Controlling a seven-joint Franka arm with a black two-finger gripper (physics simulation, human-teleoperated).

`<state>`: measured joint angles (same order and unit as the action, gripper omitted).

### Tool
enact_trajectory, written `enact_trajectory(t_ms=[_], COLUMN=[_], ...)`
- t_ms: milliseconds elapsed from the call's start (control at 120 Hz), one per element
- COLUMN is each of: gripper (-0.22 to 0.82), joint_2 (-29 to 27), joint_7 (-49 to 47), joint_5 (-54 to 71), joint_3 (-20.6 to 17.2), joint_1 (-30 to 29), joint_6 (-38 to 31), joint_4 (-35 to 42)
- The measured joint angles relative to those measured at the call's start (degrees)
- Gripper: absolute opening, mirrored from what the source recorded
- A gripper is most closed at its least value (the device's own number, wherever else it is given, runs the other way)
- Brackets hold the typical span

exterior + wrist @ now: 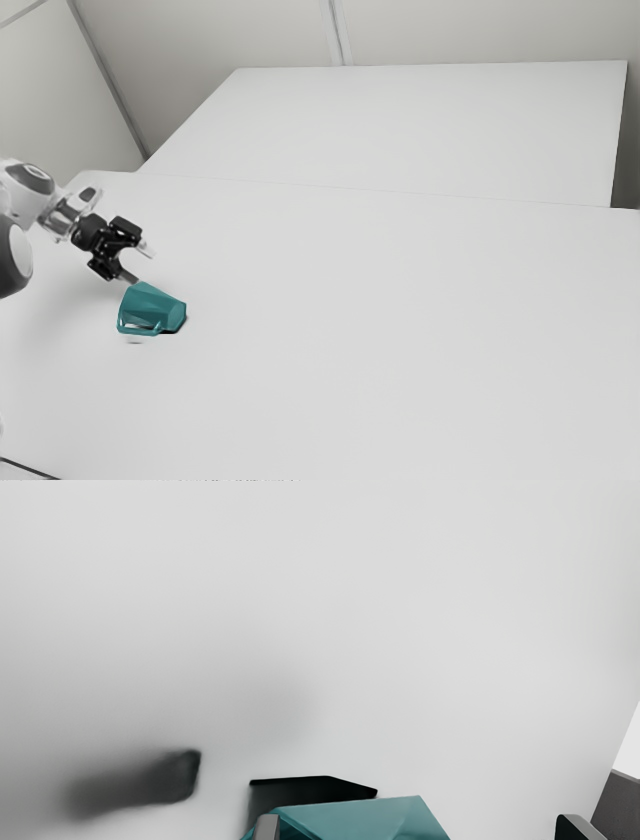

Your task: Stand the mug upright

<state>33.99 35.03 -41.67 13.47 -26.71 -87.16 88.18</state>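
Observation:
The teal mug (pixel 155 304) lies on its side on the white table, its narrower end toward the exterior view's right and its handle low on the near side. Just above its upper-left edge is my black gripper (pixel 142 265), tilted down, with one fingertip close to that edge. In the wrist view my gripper (pixel 421 827) stands open, its fingers wide apart. One finger overlaps the edge of the mug (pixel 360 817); the other is well off to the mug's side. Whether the near finger touches the mug, I cannot tell.
The white tabletop (pixel 400 330) stretches away toward the exterior view's right. Behind it is another white surface (pixel 430 130), with pale walls beyond. Dark shadows lie beside the mug in the wrist view.

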Motion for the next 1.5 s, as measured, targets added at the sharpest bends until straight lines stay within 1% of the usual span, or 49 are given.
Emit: enact_trajectory(t_ms=[233,483,800,1058,1208,1233,1267,1400,1450,1500], gripper=[0.60,0.60,0.60,0.60,0.60,0.59,0.54,0.20,0.10,0.03], joint_2=[0.2,-2.5,-2.7,-2.5,-2.5,-2.5,-2.5,-2.6,-2.6,-2.6], joint_7=[4.2,7.3,9.7,10.6,11.0,11.1,11.2,11.5,11.6,11.7], joint_5=[-1.6,-1.3,-0.5,-0.8,-0.8,-0.8,-0.8,-0.9,-0.9,-0.9], joint_3=[0.0,0.1,-0.1,-3.4,-4.7,-4.9,-5.1,-5.4,-5.4,-5.5], joint_1=[-0.6,-0.8,-1.1,-0.9,-0.7,-0.7,-0.7,-0.7,-0.7,-0.7], joint_6=[0.1,0.3,2.6,2.6,1.8,1.7,1.5,1.1,1.0,0.9], joint_4=[0.7,6.4,6.8,6.9,8.6,8.8,8.9,8.9,9.0,9.0])
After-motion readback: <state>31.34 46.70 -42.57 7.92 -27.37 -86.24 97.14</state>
